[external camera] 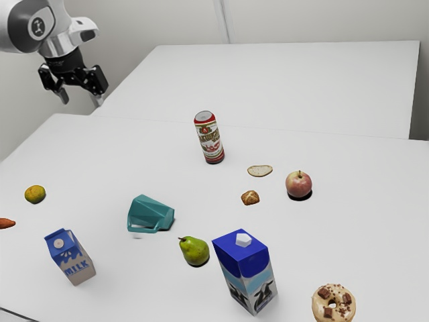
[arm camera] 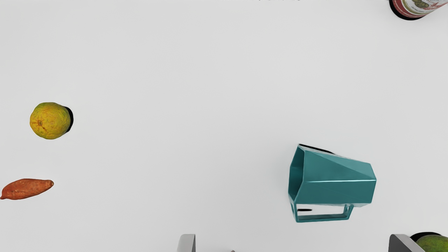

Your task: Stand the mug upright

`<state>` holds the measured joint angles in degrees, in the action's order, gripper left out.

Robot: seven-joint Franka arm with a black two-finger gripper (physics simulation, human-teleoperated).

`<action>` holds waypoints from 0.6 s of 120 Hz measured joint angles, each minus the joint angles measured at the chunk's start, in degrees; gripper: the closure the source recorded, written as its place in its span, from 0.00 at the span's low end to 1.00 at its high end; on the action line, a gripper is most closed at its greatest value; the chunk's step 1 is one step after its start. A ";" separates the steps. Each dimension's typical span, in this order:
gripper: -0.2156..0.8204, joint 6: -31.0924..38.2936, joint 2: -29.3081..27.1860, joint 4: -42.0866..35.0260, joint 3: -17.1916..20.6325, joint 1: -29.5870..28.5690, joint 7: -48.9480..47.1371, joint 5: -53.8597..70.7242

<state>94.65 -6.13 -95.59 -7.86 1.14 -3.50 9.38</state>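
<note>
Exterior view: the blue-green mug with flat sides (external camera: pixel 151 210) lies on its side on the smooth white worktop (external camera: pixel 100 161), between the small blue and tan paper milk carton (external camera: pixel 71 257) and the tall red and white metal can (external camera: pixel 209 138), and near the round green pear (external camera: pixel 195 251). Your black two-finger end effector (external camera: pixel 81 100) is up high and well apart from it, its fingers spread wide with nothing between them.

You can guess that the mug is not very heavy. It looks hard and stiff, so it should not squash when you pinch it. Its shiny skin may be slippery, and it might chip if you drop it or bang it down. Try to hold it across its body, on two sides that face each other, close to the wide mouth. If you pinch too near the small bottom end, the slanted sides could slide out. Keep clear of the thin, boxy handle (arm camera: pixel 322 218), because a pinch there could let the mug swing. To stand it up, you need to turn it so the mouth points up.

You see one plain colour all over, with sharp folds like folded paper. Its dark, open mouth faces the side where the bumpy yellow-green fruit (arm camera: pixel 50 120) sits.
</note>
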 joint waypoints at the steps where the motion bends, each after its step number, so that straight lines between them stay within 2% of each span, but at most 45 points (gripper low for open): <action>1: 0.21 0.04 0.06 0.05 -0.01 0.00 0.05 0.00; 23: 0.21 0.68 0.75 -0.04 -0.18 -0.38 1.06 -0.02; 40: 0.21 0.82 1.64 -1.44 -0.15 -3.40 1.71 -1.02; 72: 0.21 0.23 7.89 -6.52 -0.11 -12.71 3.34 -16.61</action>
<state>94.87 1.76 -102.11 -7.97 -11.57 -0.17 -7.24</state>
